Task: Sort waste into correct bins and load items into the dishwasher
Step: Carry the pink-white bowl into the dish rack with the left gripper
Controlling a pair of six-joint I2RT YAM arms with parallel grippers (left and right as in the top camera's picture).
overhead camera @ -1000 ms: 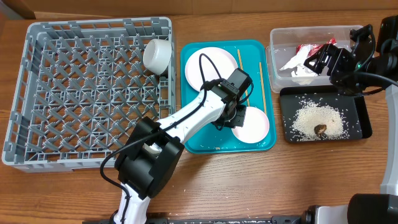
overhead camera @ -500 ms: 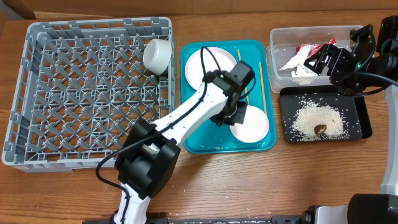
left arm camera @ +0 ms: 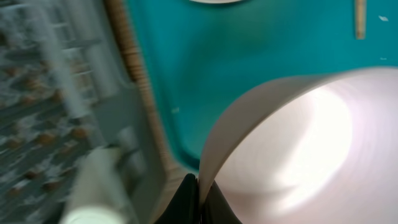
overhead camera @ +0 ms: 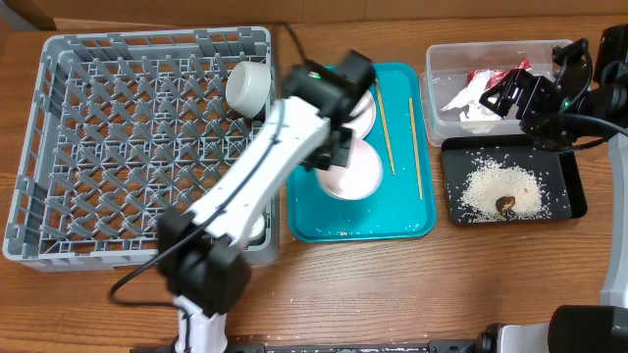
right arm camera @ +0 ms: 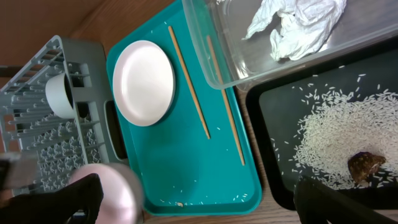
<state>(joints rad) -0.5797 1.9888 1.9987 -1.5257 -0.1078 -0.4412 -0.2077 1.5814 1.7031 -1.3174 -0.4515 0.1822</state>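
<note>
My left arm stretches from the near edge of the table (overhead camera: 98,304) diagonally over the corner of the grey dish rack (overhead camera: 147,41), its wrist bent above the teal tray (overhead camera: 392,211). Its claw (left arm camera: 199,198) is pinched narrow on the rim of the pinkish plate (left arm camera: 292,149), with a finger on each face of the edge. The plate is smooth, round and bare. It looks tilted, and it sits just beyond the claw over the tray's left half, close to the rack wall.

A white plate (right arm camera: 143,82) lies farther back in the tray, with two wooden chopsticks (right arm camera: 188,81) beside it. A small white cup (overhead camera: 248,86) lies on its side at the rack's far right wall.

My right arm sits at the far right with its claw (right arm camera: 198,191) spread wide and holding nothing. It is above the edge where the clear tub (overhead camera: 491,47) meets the black tray (overhead camera: 559,176). The tub contains a crumpled napkin (right arm camera: 298,25) and a red-and-white wrapper (overhead camera: 488,76). The black tray carries rice grains (right arm camera: 336,137) and a brown lump (right arm camera: 365,167).
</note>
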